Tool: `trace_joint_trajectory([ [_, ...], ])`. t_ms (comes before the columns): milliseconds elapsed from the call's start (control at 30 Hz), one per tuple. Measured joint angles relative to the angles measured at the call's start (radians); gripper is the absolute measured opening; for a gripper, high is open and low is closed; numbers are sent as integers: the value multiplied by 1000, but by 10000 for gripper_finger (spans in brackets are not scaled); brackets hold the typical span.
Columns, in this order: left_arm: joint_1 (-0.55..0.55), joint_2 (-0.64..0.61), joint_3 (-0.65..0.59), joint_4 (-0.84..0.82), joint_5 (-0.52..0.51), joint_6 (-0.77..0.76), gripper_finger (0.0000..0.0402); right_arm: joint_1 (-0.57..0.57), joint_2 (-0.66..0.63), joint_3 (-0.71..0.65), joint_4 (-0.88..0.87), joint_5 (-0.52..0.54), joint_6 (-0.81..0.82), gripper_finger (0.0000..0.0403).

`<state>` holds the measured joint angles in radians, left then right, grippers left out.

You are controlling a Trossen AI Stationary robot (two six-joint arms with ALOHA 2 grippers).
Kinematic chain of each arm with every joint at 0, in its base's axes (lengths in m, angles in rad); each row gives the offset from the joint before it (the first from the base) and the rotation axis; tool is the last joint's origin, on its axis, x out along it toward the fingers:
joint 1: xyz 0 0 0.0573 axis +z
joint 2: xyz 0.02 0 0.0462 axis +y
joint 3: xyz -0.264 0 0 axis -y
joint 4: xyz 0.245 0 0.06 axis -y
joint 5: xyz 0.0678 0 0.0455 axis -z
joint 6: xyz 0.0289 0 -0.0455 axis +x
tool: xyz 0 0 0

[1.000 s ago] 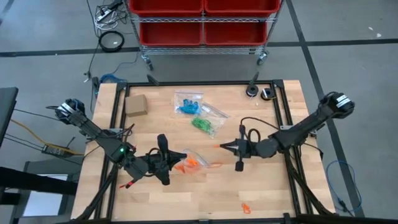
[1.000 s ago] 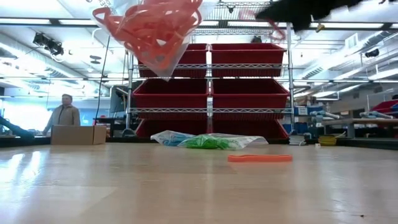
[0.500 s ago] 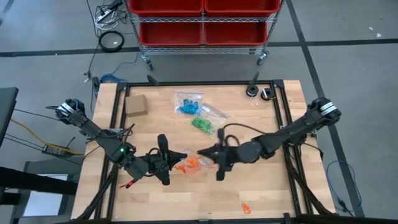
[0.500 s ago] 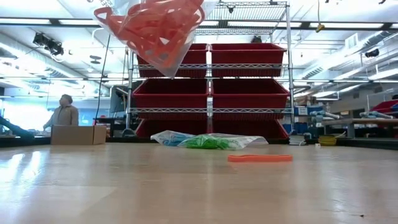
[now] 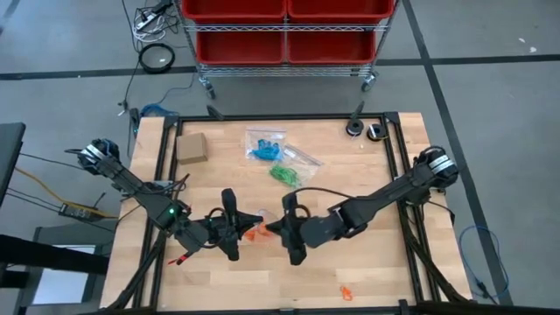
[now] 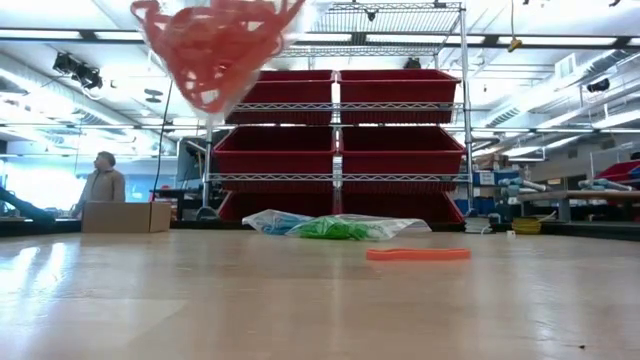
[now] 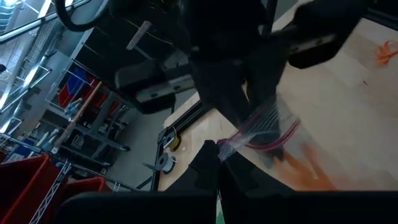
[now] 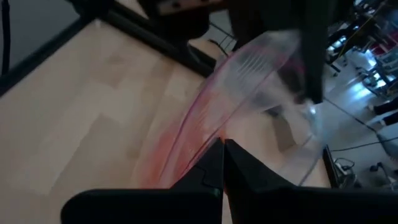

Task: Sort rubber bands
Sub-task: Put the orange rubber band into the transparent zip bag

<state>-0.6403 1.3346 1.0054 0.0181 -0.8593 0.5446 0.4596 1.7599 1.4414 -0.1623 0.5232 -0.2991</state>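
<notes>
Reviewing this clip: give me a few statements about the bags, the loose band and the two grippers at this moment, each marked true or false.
1. The bag of orange rubber bands hangs above the table. True.
2. The left gripper and the right gripper meet at that bag, both shut on it. True.
3. The bag of green rubber bands is held in the air. False: it lies on the table beside the bag of blue rubber bands.
4. The cardboard box sits at the table's right edge. False: it sits near the far left corner.
5. A loose orange rubber band lies near the front edge. True.
</notes>
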Motion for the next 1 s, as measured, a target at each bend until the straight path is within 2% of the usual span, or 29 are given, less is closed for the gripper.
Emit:
trace_joint_trajectory([
  [133, 0, 0, 0, 3, 0, 0, 6, 9, -34, 0, -5, 5, 3, 17],
  [467, 0, 0, 0, 8, 0, 0, 6, 60, -93, 0, -40, 13, 63, 155],
  [567, 0, 0, 0, 8, 0, 0, 6, 92, -114, 0, -93, 91, 75, 177],
  [700, 0, 0, 0, 7, 0, 0, 6, 134, -152, 0, -287, 209, 206, 185],
  [833, 0, 0, 0, 7, 0, 0, 6, 155, -175, -58, -458, 222, 435, 177],
  [933, 0, 0, 0, 7, 0, 0, 6, 163, -174, -160, -458, 199, 549, 171],
  [1000, 0, 0, 0, 7, 0, 0, 6, 164, -170, -250, -380, 174, 595, 169],
])
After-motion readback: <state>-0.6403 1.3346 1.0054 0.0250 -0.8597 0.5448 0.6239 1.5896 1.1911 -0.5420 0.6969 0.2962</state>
